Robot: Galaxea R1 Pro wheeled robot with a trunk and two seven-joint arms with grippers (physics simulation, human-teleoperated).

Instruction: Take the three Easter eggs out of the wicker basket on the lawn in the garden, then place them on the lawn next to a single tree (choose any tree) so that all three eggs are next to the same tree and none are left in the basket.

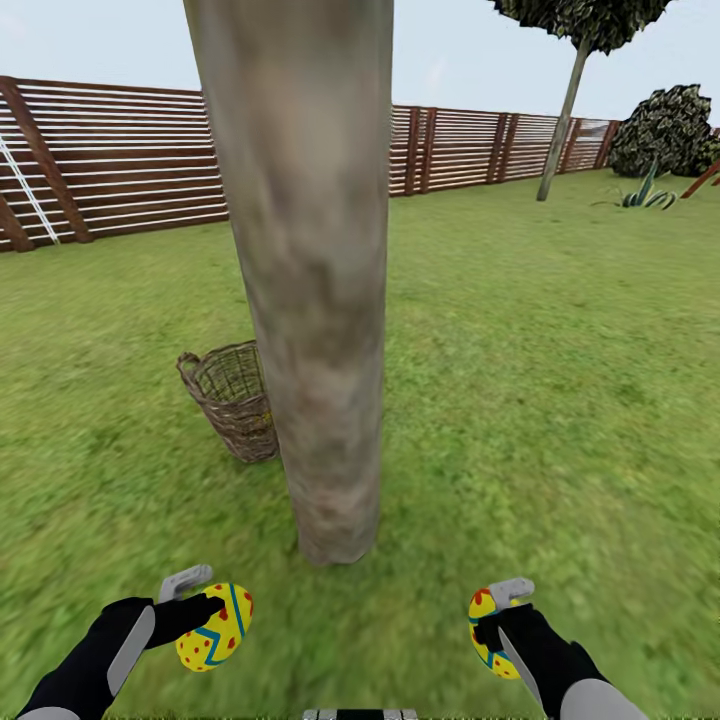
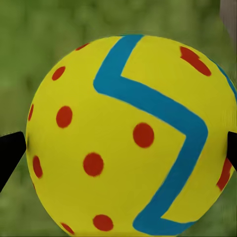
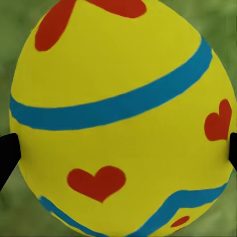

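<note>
Left hand point(image 1: 205, 605) grips the dotted egg point(image 1: 215, 627); right hand point(image 1: 497, 615) grips the banded egg point(image 1: 487, 632). Smooth, rounded shells probably slip; hold across the widest girth.

A brown slatted fence point(image 1: 120, 160) is seen along the far edge under pale sky, with a ladder point(image 1: 25, 190) leaned far left and a dark shrub point(image 1: 665, 130) far right.

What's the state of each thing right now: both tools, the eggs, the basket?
Left tool: shut on the zigzag egg, held above the lawn.
Right tool: shut on the banded egg.
Wicker basket: upright, behind the tree; contents unclear.
</note>
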